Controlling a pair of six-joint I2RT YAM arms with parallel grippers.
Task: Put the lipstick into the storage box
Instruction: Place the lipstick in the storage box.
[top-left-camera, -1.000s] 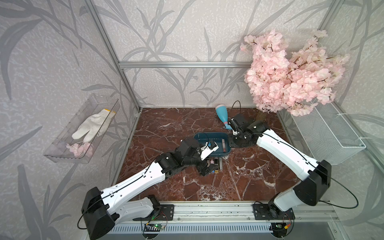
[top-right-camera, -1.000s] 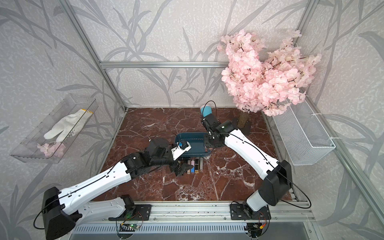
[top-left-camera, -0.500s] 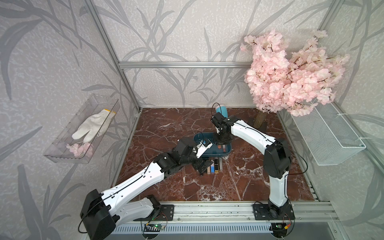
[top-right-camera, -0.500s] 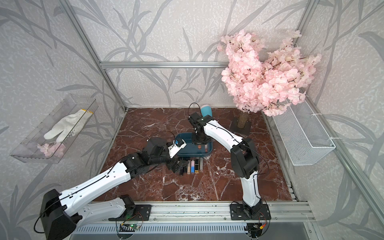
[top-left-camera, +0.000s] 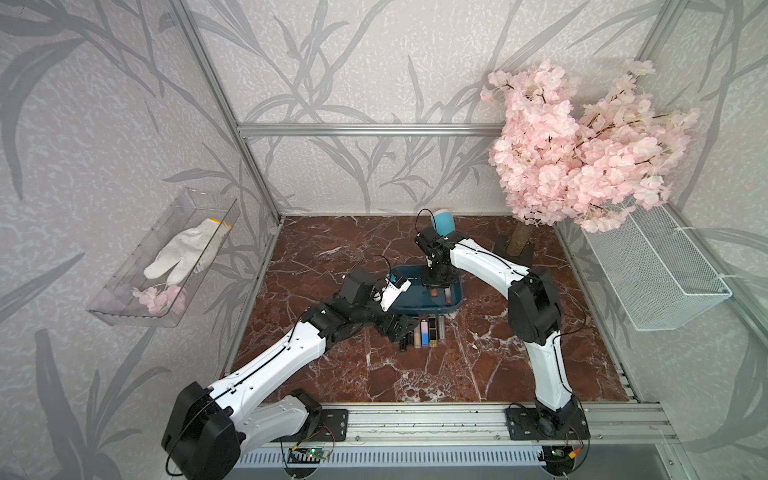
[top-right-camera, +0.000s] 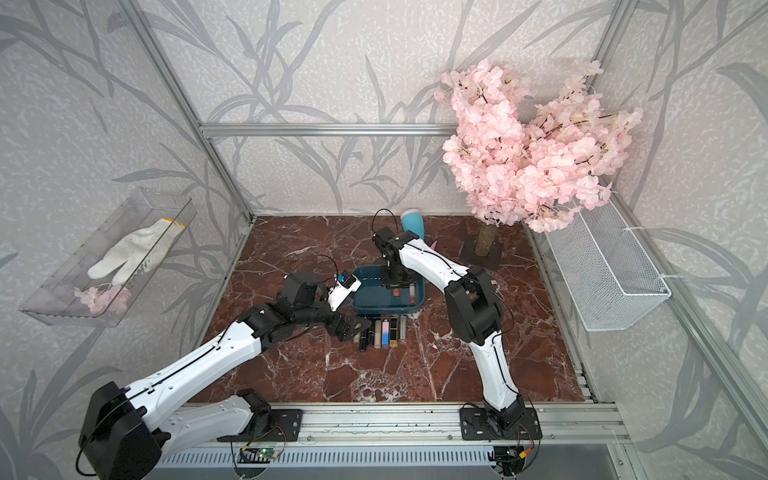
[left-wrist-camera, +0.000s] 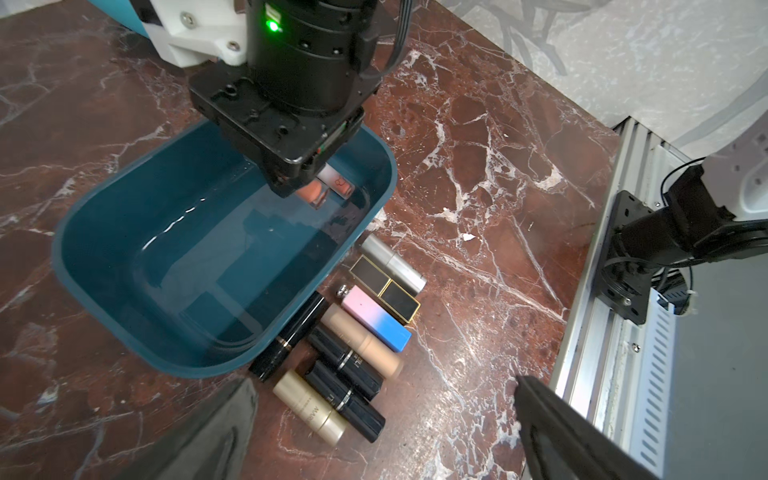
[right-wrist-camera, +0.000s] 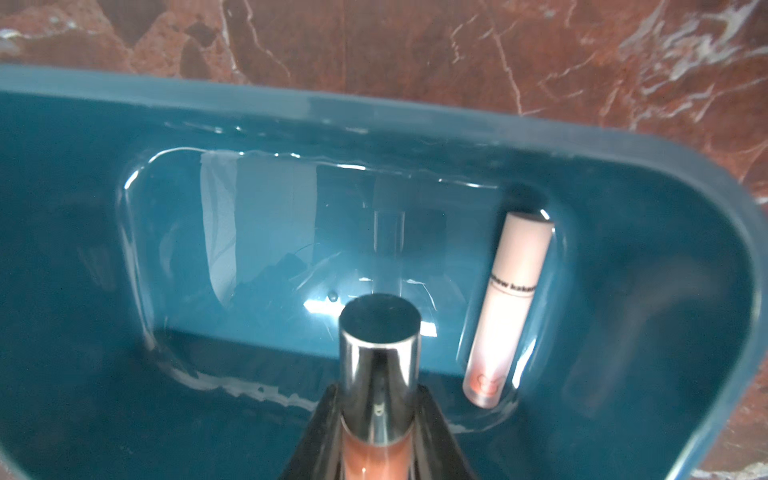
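Lipstick (right-wrist-camera: 379, 345) — in right gripper (right-wrist-camera: 378, 419)

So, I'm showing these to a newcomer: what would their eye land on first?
The big pink blossom tree fills the far right corner. Mid-table, the right gripper holds a lipstick over the blue box, with a row of more lipsticks lying in front of it.

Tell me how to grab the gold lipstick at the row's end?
Probably around the middle of the gold lipstick, straight down from above, jaws across its width. It lies flat on the marble with one long side free; a black lipstick lies against the other, so that jaw needs care.
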